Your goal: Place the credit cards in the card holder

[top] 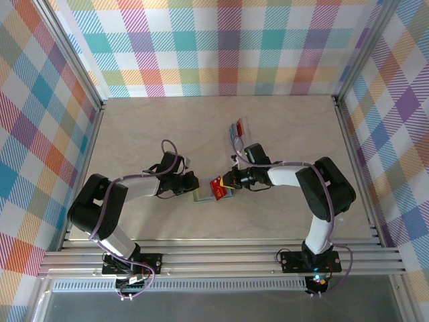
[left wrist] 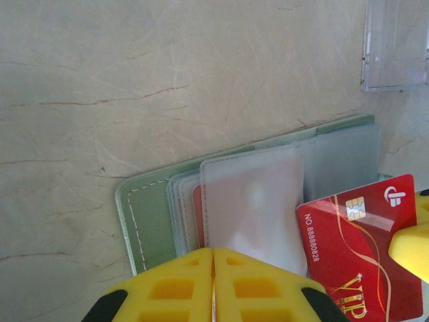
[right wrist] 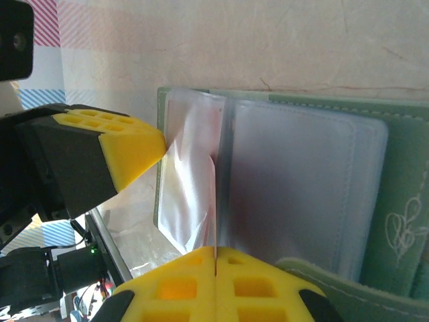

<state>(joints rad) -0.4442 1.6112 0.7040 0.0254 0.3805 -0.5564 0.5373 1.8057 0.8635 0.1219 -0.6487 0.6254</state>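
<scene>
- Centrally on the bench (top: 154, 127), the card holder (top: 202, 196) lies open and flat between the two arms, its stack of clear sleeves (left wrist: 251, 201) facing up.
- We see a strip of red (left wrist: 196, 218) through a sleeve lower in the stack. Something red sits in that pocket, though we cannot tell what it is.
- A red card (left wrist: 355, 258), marked VIP and carrying a gold chip, lies tilted over the holder with one edge against the top sleeve. Whether that edge has entered a pocket we cannot tell.
- The right jaws are clenched on this red card.
- The left jaws are pressed together on the near edge of the top sleeve, which curls up off the stack on that side.
- Beyond the holder and well apart from it stands a clear tray (top: 247, 122) with more credit cards (top: 234, 131) in it, red and blue.
- From above, both sets of jaws nearly meet over the holder and hide part of it.
- The holder's cover is soft grey-green with pale stitching and rounded corners. The sleeves are thin frosted film.
- The jaws are yellow with square hollows.
- The bench is pale and marbled with fine reddish veins, and the walls (top: 228, 40) around it are plaid.
</scene>
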